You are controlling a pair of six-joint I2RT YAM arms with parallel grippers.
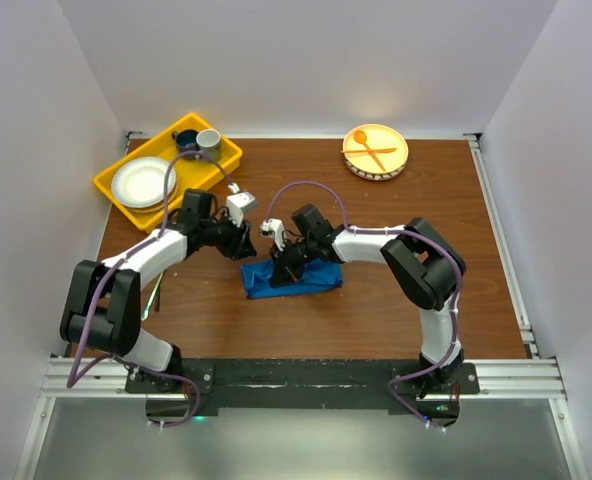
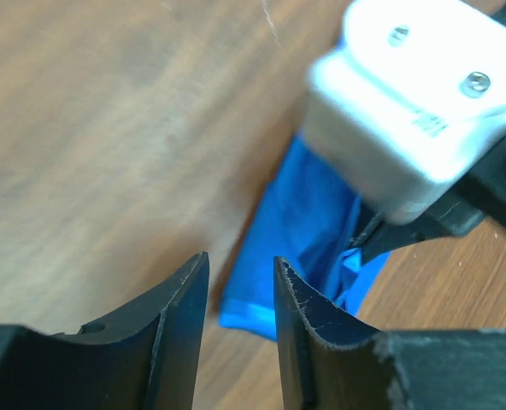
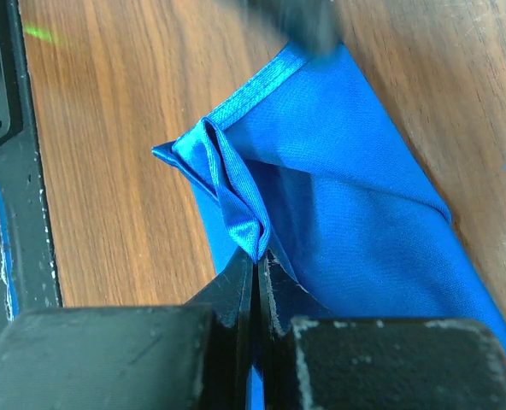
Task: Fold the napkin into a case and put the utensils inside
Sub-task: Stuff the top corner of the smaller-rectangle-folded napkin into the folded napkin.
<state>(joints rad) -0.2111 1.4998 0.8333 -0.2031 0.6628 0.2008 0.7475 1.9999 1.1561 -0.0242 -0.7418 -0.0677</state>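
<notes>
The bright blue napkin [image 1: 296, 277] lies folded into a short rectangle on the wooden table, in front of both arms. My right gripper [image 1: 281, 262] is shut on a pinched-up fold of the napkin [image 3: 347, 188] near its corner; the jaws [image 3: 258, 254] meet on the cloth. My left gripper [image 1: 244, 246] is open and empty just left of the napkin [image 2: 300, 222], its fingertips [image 2: 240, 265] a little apart. A thin greenish streak [image 1: 154, 297] shows beside the left arm; I cannot tell if it is the metal utensils.
A yellow plate [image 1: 396, 160] at the back right holds an orange plastic spoon and fork [image 1: 368, 150]. A yellow tray [image 1: 121, 195] at the back left holds a white plate [image 1: 143, 182] and cups [image 1: 208, 139]. The right wrist's white camera block [image 2: 415, 102] hangs over the napkin.
</notes>
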